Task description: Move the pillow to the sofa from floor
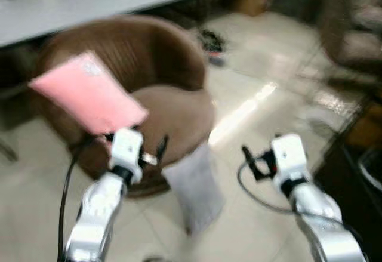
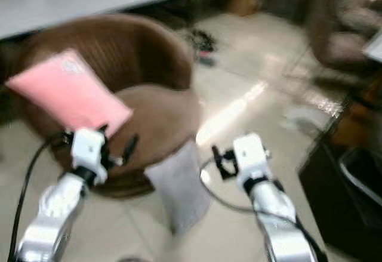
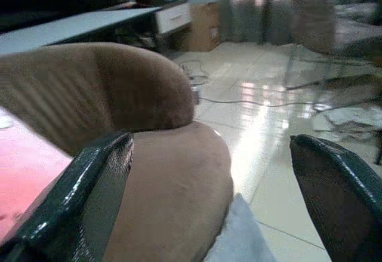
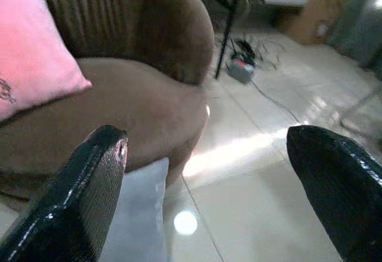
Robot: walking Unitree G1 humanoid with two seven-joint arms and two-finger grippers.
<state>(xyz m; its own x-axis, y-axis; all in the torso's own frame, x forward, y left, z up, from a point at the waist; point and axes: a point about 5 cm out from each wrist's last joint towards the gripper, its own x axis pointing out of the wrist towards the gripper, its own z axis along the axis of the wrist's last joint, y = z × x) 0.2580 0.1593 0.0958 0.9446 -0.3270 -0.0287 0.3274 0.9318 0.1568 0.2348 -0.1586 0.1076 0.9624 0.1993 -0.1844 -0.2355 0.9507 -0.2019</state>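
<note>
From the head views, I have both arms raised in front of me and I judge I'm at the approach step: the grey pillow (image 1: 194, 187) is on the floor, leaning against the near edge of the brown round sofa (image 1: 173, 119), between my two arms. Its long axis runs from the sofa edge down toward me, tilted a little right. A pink pillow (image 1: 86, 92) already lies on the left of the seat.

In the left wrist view, my left gripper (image 3: 212, 196) has its fingers spread wide, empty, just over the seat's near edge with the grey pillow below.

In the right wrist view, my right gripper (image 4: 224, 190) is likewise spread wide and empty, the grey pillow's corner under its finger. Next I'd need to lower and close on the pillow's upper edge.
</note>
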